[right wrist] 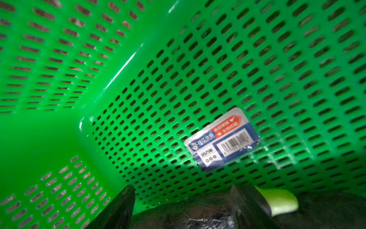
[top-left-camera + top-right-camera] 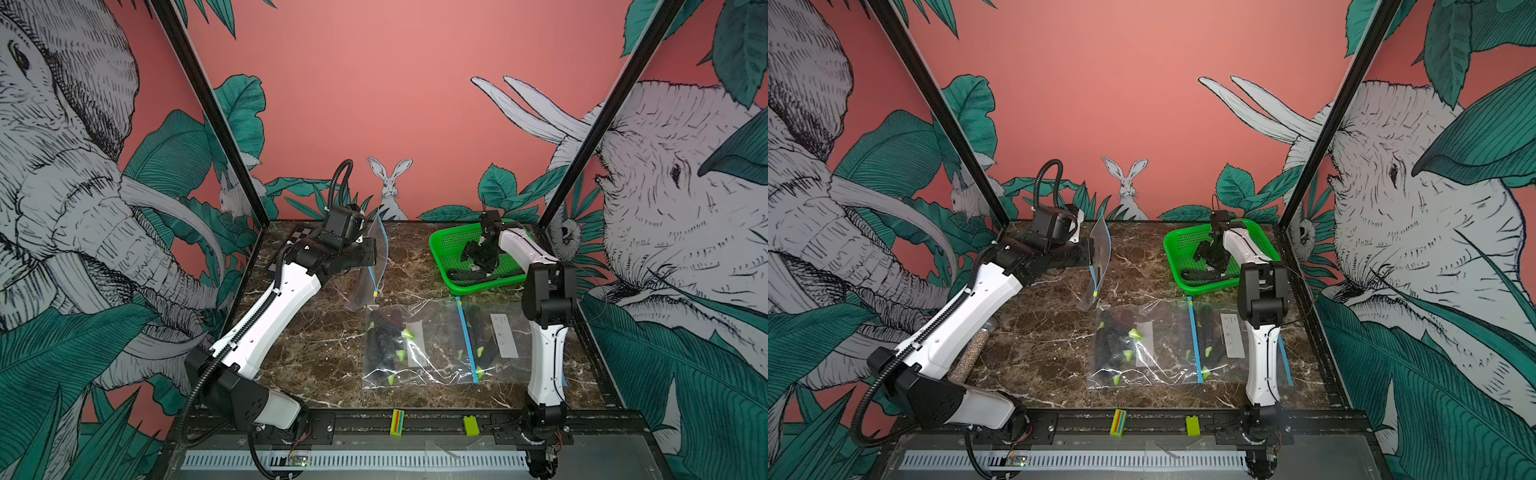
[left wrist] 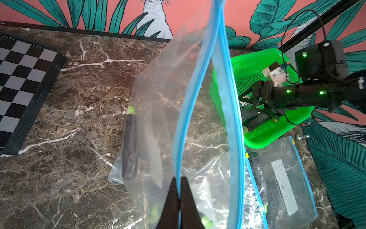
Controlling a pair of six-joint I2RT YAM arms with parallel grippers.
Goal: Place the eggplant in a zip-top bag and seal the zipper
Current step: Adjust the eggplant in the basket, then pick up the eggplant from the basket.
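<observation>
In both top views, the green perforated plastic basket (image 2: 478,287) (image 2: 1208,286) sits at the back of the dark marble tabletop (image 2: 311,332). The right gripper (image 2: 478,266) reaches down into it, over the dark purple eggplant (image 2: 467,274) lying on the basket floor. To the left of the basket, the left gripper (image 2: 374,255) holds a clear zip-top bag with a blue zipper (image 2: 361,286) upright, its bottom resting on the tabletop. Two filled clear bags (image 2: 390,345) (image 2: 490,332) lie flat in front of the basket. In the left wrist view, the left gripper's fingers (image 3: 172,198) are pinched together on one blue zipper edge, and the bag's mouth gapes open toward the basket (image 3: 247,65). In the right wrist view, the right gripper's fingers (image 1: 118,208) stand apart on either side of the eggplant (image 1: 198,216) on the basket floor (image 1: 198,69). I cannot tell whether they press it.
</observation>
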